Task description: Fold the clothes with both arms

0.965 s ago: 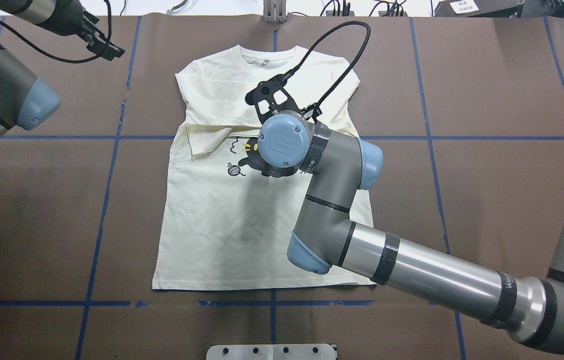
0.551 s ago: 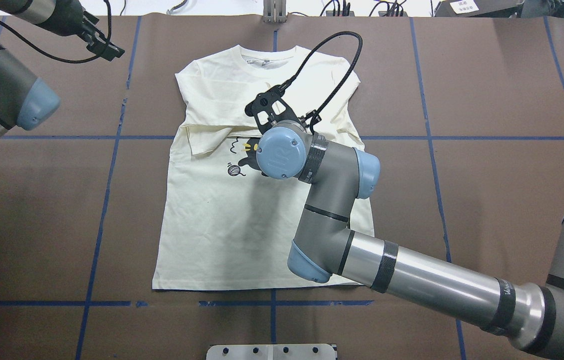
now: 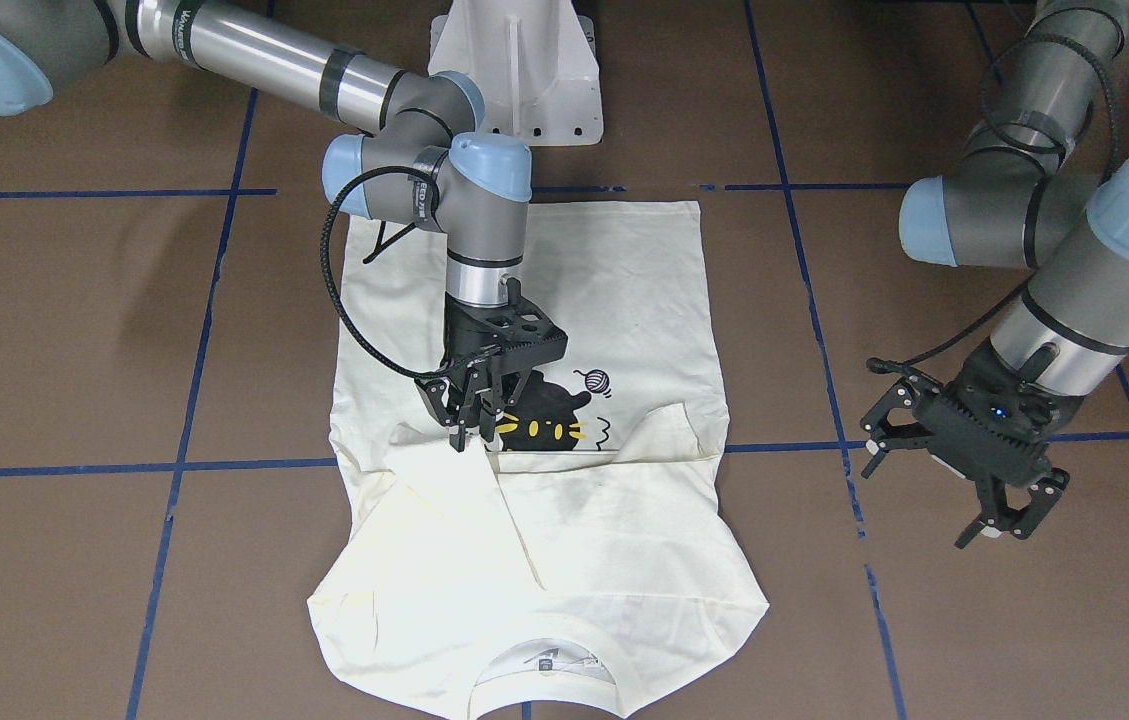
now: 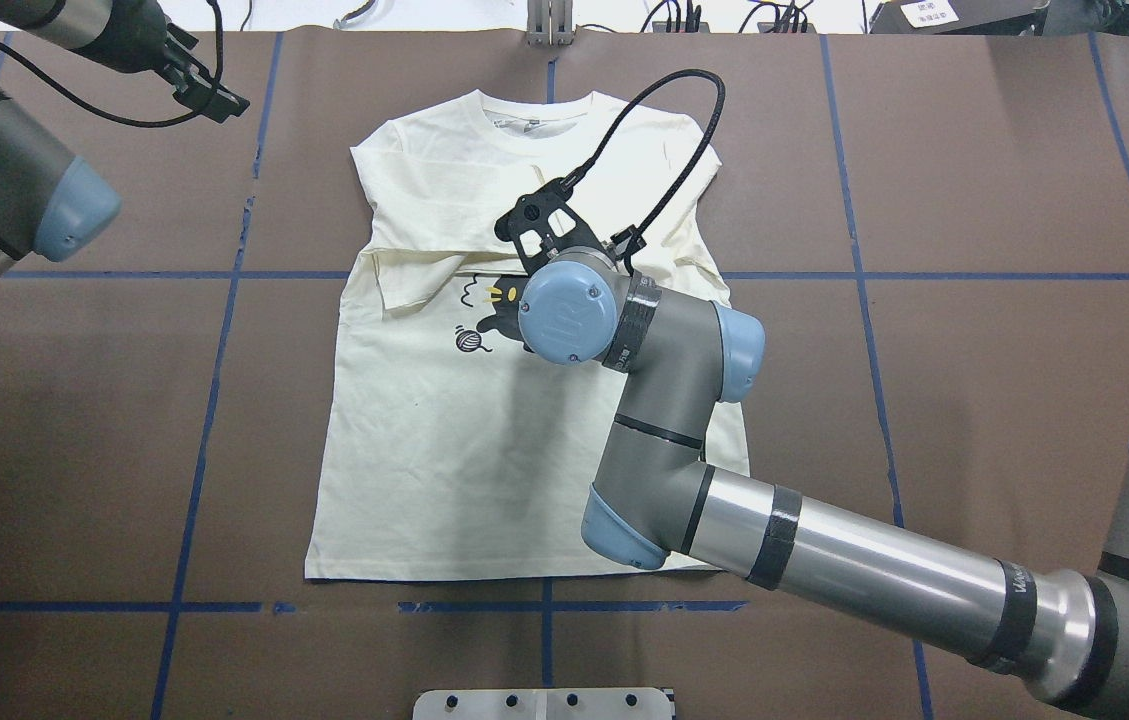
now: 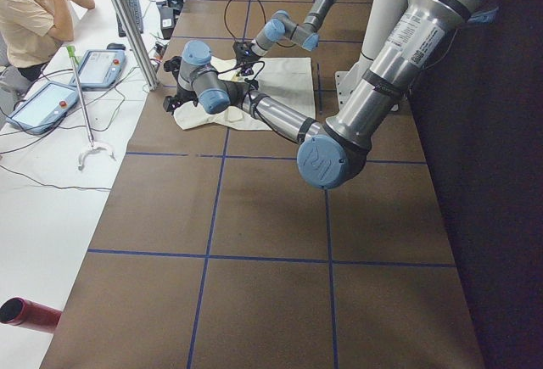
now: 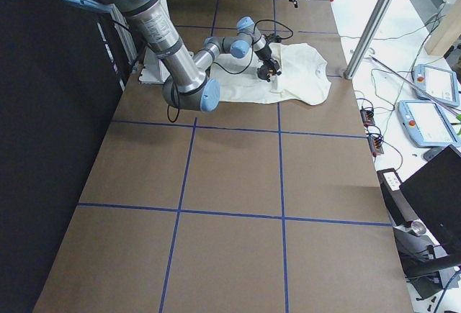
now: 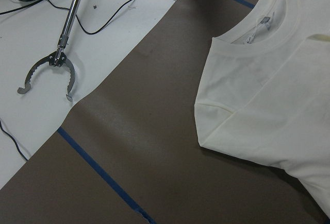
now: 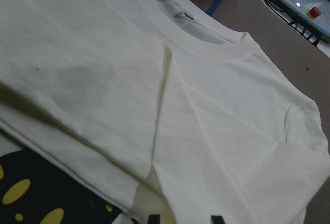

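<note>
Right arm (image 4: 664, 400) has come down slightly; its jaws stand parted just over the folded sleeve (image 3: 424, 530) of the shirt (image 4: 404, 450). On the left arm (image 3: 1064, 290), the jaws hang released over the counter (image 3: 74, 330).

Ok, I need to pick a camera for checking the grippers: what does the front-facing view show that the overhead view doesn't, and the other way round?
Front-facing only: the right gripper down at the folded sleeve edge beside the cat print, and the whole left gripper, open over bare table. Overhead only: cables beyond the table's far edge; there the wrist hides the right gripper's tips. Both: the T-shirt lying flat, sleeves folded across the chest, and the yarn ball print.
</note>
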Motion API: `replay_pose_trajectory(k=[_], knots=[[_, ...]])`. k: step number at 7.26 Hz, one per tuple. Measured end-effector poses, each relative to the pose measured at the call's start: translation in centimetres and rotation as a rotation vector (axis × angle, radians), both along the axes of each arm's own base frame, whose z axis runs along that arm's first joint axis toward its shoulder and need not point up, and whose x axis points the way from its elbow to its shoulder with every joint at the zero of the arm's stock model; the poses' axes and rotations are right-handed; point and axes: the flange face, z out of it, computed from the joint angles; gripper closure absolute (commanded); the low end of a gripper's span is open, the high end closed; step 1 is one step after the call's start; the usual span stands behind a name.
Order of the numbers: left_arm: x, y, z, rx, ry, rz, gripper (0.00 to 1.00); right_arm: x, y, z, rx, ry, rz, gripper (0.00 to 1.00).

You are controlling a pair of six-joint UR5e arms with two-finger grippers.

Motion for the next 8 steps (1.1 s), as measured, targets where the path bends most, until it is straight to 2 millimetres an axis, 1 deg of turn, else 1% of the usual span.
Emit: replay_pose_trajectory(k=[1, 3, 4, 6, 8], knots=[[0.0, 0.0, 0.0, 0.0, 0.0, 0.0, 0.0, 0.8, -1.0, -0.3, -0.001, -0.006, 0.015, 1.0], [0.0, 0.0, -0.1, 0.002, 0.001, 0.0, 0.0, 2.7, -3.4, -0.1, -0.01, -0.011, 0.06, 1.0], [0.0, 0.1, -0.2, -0.003, 0.005, -0.004, 0.0, 3.5, -4.8, 0.5, -0.018, -0.004, 0.083, 1.0], [0.0, 0.2, -0.5, -0.016, 0.02, -0.015, 0.0, 5.0, -8.0, 2.3, -0.043, 0.029, 0.129, 1.0], [0.1, 0.4, -0.5, -0.019, 0.023, -0.016, 0.0, 5.2, -10.2, 2.8, -0.06, 0.054, 0.152, 1.0]])
